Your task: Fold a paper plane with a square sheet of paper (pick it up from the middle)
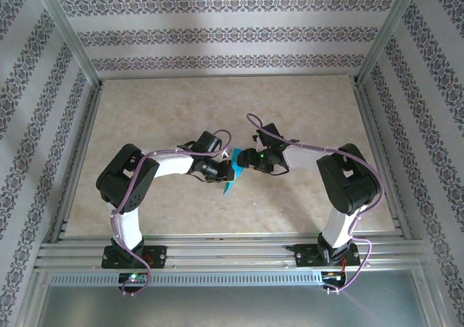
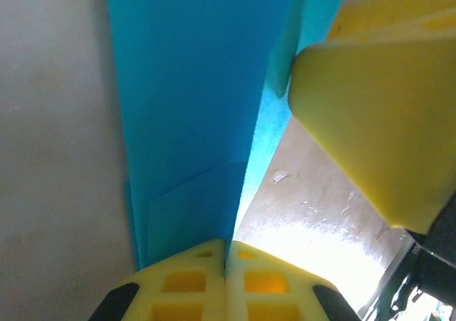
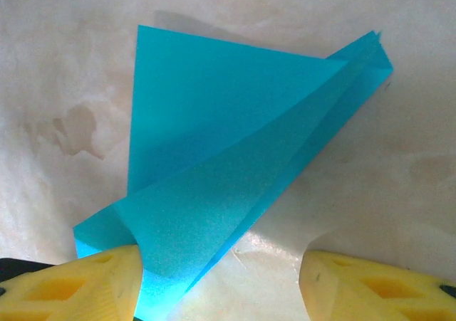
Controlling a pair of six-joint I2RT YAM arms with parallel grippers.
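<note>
The teal-blue sheet of paper (image 1: pixel 230 176) is folded into a pointed, dart-like shape with crease lines and hangs between both arms over the middle of the table. My left gripper (image 2: pixel 226 246) is shut on the paper's (image 2: pixel 192 107) lower edge, with the layers rising away from the closed yellow fingers. In the top view the left gripper (image 1: pixel 222 173) sits just left of the paper. My right gripper (image 3: pixel 221 264) is open. A flap of the paper (image 3: pixel 228 157) rests against its left finger (image 3: pixel 78 285), and its right finger (image 3: pixel 370 285) stands apart. The right gripper (image 1: pixel 243 162) faces the left one closely.
The beige marbled table (image 1: pixel 290 117) is bounded by aluminium rails (image 1: pixel 232 251) at the near edge and along the sides (image 1: pixel 377 153). Patterned walls stand behind. A faint stain (image 3: pixel 78 129) marks the tabletop. The right gripper's yellow finger (image 2: pixel 370 107) crowds the left wrist view.
</note>
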